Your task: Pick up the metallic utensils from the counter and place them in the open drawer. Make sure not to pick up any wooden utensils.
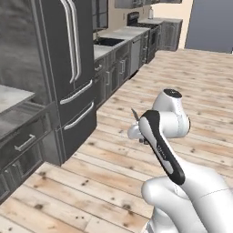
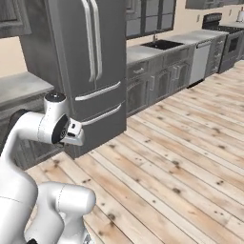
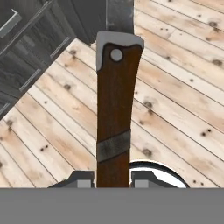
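Note:
My gripper (image 3: pixel 112 179) is shut on one of the metallic utensils, a knife (image 3: pixel 114 109) with a dark brown handle. In the hand view the handle rises between the two fingertips (image 3: pixel 83 178) and ends in a grey cap with a rivet. The left base view shows the gripper (image 1: pixel 136 133) held above the wooden floor, with the knife's grey blade (image 1: pixel 134 113) pointing up from it. At the far left a light-grey counter (image 1: pixel 11 97) has what looks like the open drawer (image 1: pixel 20 119) pulled out below it. The wooden utensils are out of view.
A tall dark refrigerator (image 1: pixel 68 68) stands between the left counter and the gripper. Dark cabinets with a sink (image 2: pixel 162 45) and a stove (image 1: pixel 136 20) run along the back wall. Wide plank floor (image 2: pixel 181 157) lies to the right.

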You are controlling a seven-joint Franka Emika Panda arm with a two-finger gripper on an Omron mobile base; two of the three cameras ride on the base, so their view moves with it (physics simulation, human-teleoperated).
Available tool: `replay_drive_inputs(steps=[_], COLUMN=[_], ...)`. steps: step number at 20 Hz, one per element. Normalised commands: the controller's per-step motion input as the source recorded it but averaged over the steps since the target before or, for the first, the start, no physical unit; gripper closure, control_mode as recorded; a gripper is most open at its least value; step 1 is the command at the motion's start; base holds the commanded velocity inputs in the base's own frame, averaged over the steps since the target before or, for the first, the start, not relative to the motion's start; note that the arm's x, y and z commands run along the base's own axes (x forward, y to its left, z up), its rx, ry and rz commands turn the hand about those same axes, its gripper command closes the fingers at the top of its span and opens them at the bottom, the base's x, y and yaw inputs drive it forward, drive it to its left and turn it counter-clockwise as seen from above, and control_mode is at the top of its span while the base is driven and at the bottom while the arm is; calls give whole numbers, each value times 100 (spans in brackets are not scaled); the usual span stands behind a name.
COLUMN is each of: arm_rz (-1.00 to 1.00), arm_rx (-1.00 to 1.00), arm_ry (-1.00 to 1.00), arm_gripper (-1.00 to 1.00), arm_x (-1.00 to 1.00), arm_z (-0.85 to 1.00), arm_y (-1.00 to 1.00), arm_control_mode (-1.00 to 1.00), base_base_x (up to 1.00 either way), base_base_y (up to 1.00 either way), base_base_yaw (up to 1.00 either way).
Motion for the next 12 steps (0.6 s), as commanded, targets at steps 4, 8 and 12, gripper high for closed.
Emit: replay_drive_inputs(steps=[4,8,12], arm_rz=[0,0,0], arm_rx=[0,0,0], arm_ry=[0,0,0], arm_gripper=[100,100,100], arm_x=[0,0,0], arm_z=[0,0,0], arm_y=[0,0,0], arm_control_mode=[100,100,100], base_base_x=[0,0,0], base_base_y=[95,97,86], base_base_yaw=[-35,-24,-16])
